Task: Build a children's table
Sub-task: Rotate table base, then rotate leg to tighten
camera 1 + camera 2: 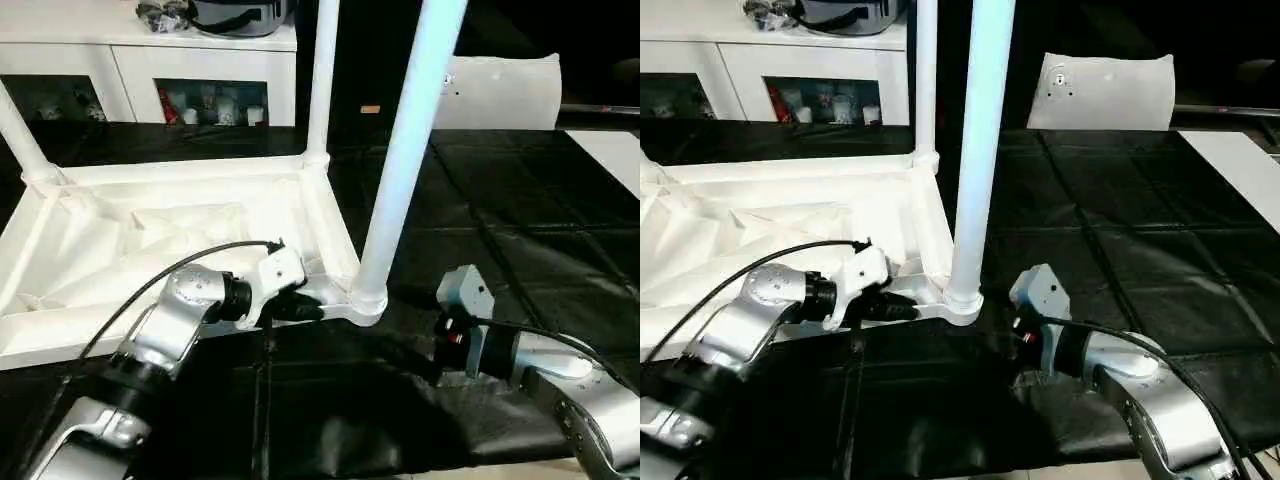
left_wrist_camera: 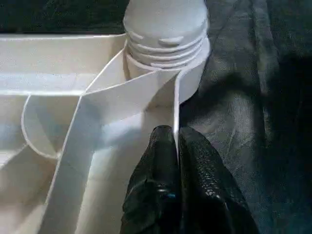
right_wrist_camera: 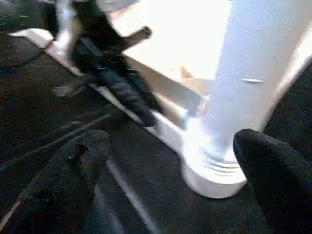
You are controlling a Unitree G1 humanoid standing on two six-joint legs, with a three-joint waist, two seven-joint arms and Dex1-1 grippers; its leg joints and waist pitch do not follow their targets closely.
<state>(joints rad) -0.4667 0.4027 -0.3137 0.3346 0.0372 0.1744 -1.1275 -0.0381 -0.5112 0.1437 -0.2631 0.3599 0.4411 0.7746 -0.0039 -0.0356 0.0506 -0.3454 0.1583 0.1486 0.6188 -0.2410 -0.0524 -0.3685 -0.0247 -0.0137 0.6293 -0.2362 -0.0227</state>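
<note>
Three legs stand upright in the corner sockets of the upturned tabletop (image 1: 60, 330) on the black mat. Left gripper (image 1: 310, 308) pinches the tabletop rim just beside the near leg (image 1: 405, 160); right gripper (image 3: 170, 165) sits wide open beside that leg's socket, holding nothing.

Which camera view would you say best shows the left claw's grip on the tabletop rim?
The left wrist view: the left claw pinches the tabletop rim close up. Both eye views show it sideways, smaller; the right wrist view shows it blurred.
</note>
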